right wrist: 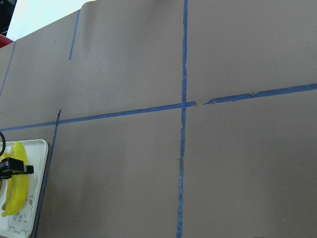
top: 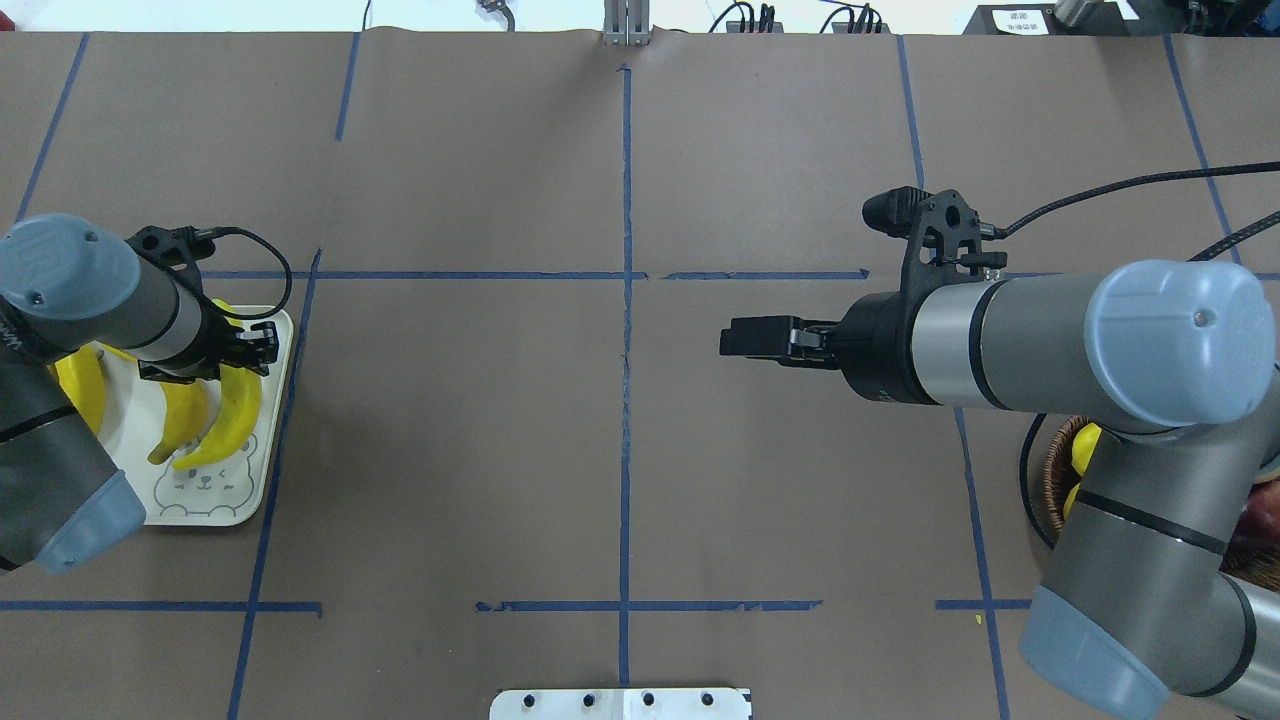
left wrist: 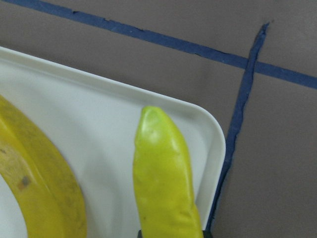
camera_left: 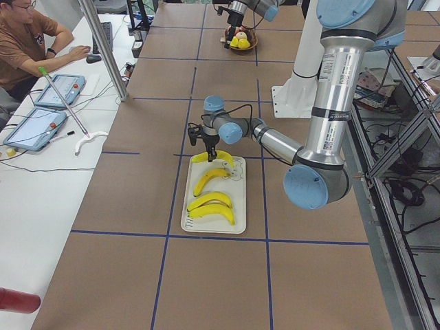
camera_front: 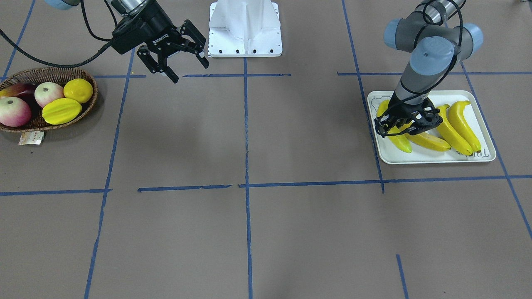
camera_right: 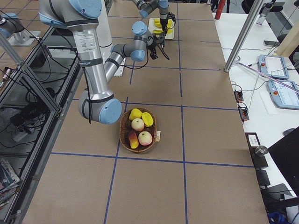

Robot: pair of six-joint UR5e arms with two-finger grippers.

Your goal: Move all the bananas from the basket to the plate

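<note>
Four yellow bananas lie on the pale plate [camera_front: 432, 158]; one of them [camera_front: 428, 141] lies under my left gripper [camera_front: 405, 126]. That gripper is low over the plate, its jaws closed on this banana [left wrist: 163, 183]. Seen from overhead, the left gripper [top: 245, 350] is at the far right corner of the plate [top: 225, 505]. My right gripper [camera_front: 189, 69] is open and empty, in the air over the open middle of the table. No banana shows in the basket.
The basket holds two apples [camera_front: 14, 111], a lemon [camera_front: 78, 90], a starfruit [camera_front: 61, 111] and a dark red fruit. A paper tag [camera_front: 31, 138] hangs at its rim. The robot's white base [camera_front: 245, 29] stands at the table's edge.
</note>
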